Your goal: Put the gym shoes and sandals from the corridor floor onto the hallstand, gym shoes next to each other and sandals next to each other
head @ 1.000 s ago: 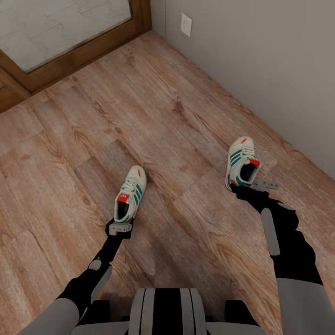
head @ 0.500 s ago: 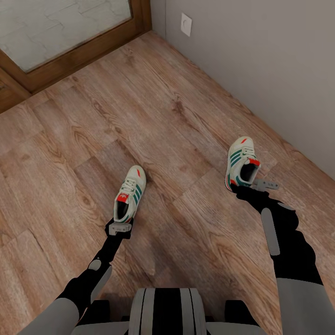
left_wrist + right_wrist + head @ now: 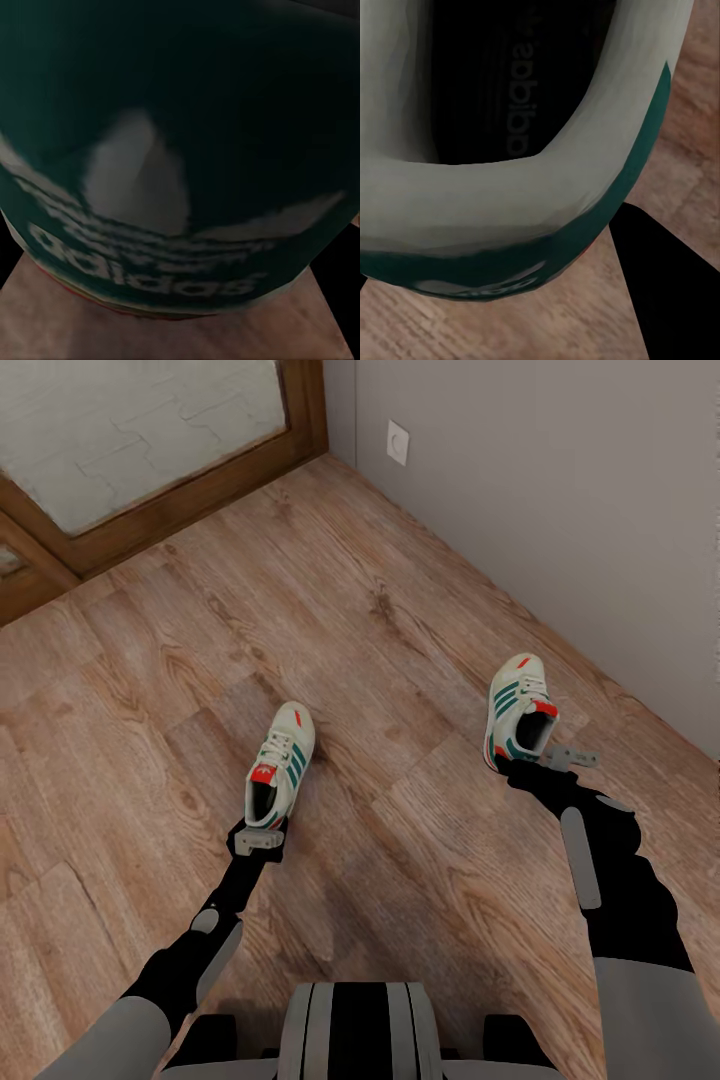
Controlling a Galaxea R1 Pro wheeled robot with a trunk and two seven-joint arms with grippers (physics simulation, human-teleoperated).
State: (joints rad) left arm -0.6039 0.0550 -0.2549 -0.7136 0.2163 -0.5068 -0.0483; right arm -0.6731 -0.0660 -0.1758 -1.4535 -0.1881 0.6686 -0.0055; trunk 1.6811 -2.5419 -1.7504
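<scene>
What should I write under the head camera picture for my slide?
Each gripper, left and right, holding a gym shoe by the heel above the wood floor.

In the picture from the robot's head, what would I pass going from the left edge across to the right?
Wood-framed door → left gripper → left gym shoe → wall socket → right gym shoe → right gripper, all over the corridor floor.

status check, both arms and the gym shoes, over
Left gripper at the heel of the left gym shoe; right gripper at the right gym shoe heel. Both shoes held. Corridor floor ahead open.
</scene>
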